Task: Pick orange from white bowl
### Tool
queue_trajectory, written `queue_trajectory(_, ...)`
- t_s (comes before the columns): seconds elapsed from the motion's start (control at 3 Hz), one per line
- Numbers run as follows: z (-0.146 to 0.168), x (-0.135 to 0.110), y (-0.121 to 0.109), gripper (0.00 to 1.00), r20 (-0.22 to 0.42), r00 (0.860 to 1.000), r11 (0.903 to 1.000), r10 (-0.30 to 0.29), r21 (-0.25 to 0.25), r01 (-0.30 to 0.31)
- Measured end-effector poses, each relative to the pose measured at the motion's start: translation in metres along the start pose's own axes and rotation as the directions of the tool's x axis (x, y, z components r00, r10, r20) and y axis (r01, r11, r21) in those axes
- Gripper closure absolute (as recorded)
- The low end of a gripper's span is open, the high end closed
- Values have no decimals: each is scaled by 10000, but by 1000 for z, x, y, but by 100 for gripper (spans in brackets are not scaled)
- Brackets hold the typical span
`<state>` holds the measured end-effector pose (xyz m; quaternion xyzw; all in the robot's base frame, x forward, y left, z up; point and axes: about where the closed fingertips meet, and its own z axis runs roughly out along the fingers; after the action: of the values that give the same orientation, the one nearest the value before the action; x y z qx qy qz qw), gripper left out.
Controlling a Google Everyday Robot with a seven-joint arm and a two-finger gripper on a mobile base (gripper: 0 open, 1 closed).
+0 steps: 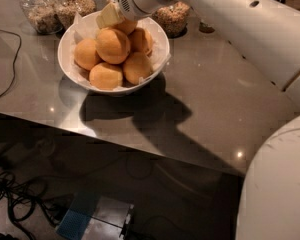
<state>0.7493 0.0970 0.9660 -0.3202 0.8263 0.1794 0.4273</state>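
Note:
The white bowl (66,64), lined with crinkled white paper, stands on the grey table at the upper left of the camera view. Several oranges are heaped in it; the topmost orange (112,45) sits in the middle of the heap. My gripper (110,16) hangs over the back rim of the bowl. It touches or nearly touches the rear orange (127,27), just behind the topmost one. My white arm (230,19) reaches in from the right and hides the bowl's back edge.
Glass jars of grain (39,11) (76,5) (173,17) stand right behind the bowl. A black cable (9,76) lies on the table at the left. The table's front edge (140,146) runs across the middle. My white body (277,184) fills the lower right.

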Motion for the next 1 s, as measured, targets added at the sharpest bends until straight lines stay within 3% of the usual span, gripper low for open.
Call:
queue_trajectory(0.67, -4, -1, -2, 87, -2, 10000, 10000, 1, -4, -1)
queue_trajectory(1.0, -5, 1, -4, 100, -64, 10000, 9999, 53, -150, -54)
